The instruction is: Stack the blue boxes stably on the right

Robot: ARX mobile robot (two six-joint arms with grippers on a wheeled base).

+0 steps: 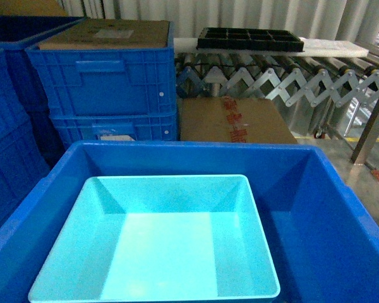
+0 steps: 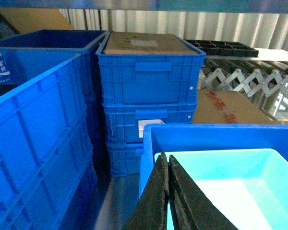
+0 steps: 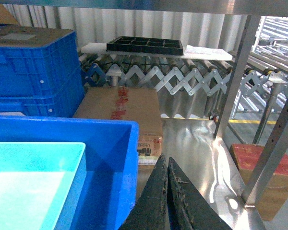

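We are seeing our left gripper (image 2: 168, 191) with its two dark, matte, rough-edged fingers pressed together, holding nothing. To its left are standing ribbed royal-blue plastic crates (image 2: 36, 143); straight beyond it, a stack of ribbed blue crates (image 2: 149, 91) is carrying a flat brown cardboard sheet (image 2: 144, 44). Just ahead and to its right, the light turquoise-blue glossy plastic tub (image 1: 161, 243), smooth, with sloping walls and a rolled rim, is sitting empty inside a large deep-blue smooth-walled bin (image 1: 316, 208), toward that bin's left side. Our right gripper (image 3: 167, 191) is likewise closed and empty, with the bin's corner to its left. Beyond it, a brown cardboard carton (image 3: 122, 108) is resting below a metal scissor-frame roller conveyor (image 3: 182, 76) carrying a black compartmented tray (image 3: 145, 45).
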